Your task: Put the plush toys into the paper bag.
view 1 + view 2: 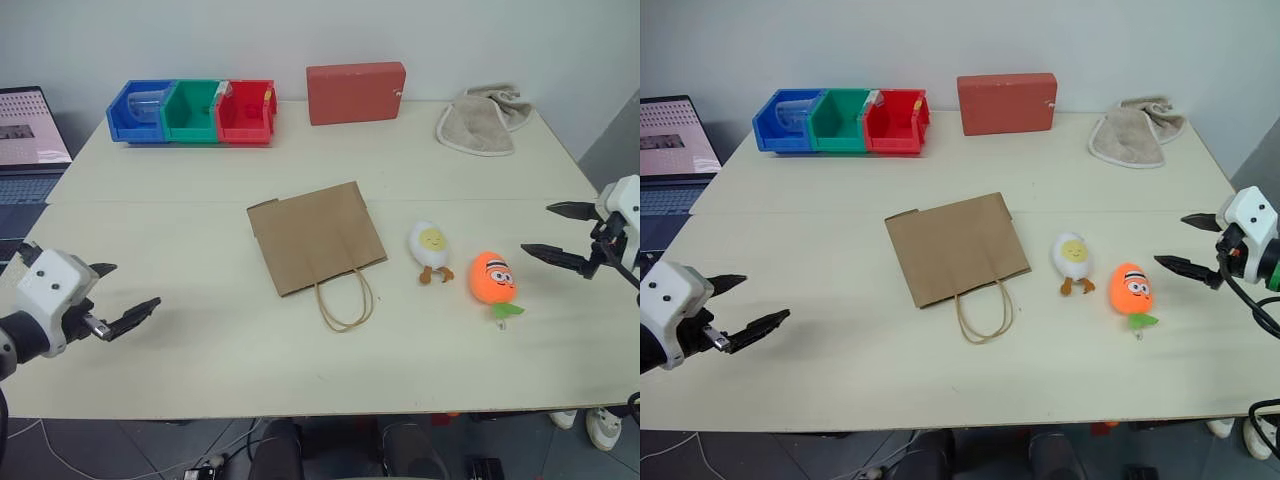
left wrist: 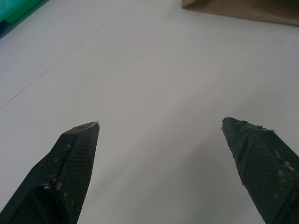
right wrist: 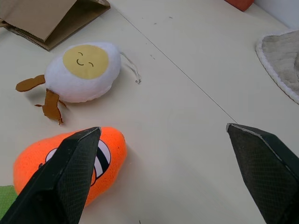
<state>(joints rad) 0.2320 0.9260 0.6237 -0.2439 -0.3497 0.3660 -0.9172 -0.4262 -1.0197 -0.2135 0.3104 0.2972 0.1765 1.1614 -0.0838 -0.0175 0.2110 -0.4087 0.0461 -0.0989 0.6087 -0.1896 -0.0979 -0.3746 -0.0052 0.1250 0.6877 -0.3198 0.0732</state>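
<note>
The brown paper bag [image 1: 317, 238] lies flat in the middle of the table, its cord handles [image 1: 346, 305] toward the front edge. To its right lies the white egg plush toy [image 1: 430, 246] with a yellow face and orange feet. Further right is the orange plush toy [image 1: 492, 279] with a green leaf. My right gripper [image 1: 548, 230] hovers open just right of the orange toy, nothing between its fingers. At the front left my left gripper [image 1: 128, 290] stands open over bare table, well apart from the bag.
Blue, green and red bins [image 1: 194, 110] line the back left. A red box [image 1: 355, 92] stands at the back middle and a beige folded cloth [image 1: 484, 123] at the back right. A laptop [image 1: 30, 140] sits off the table's left edge.
</note>
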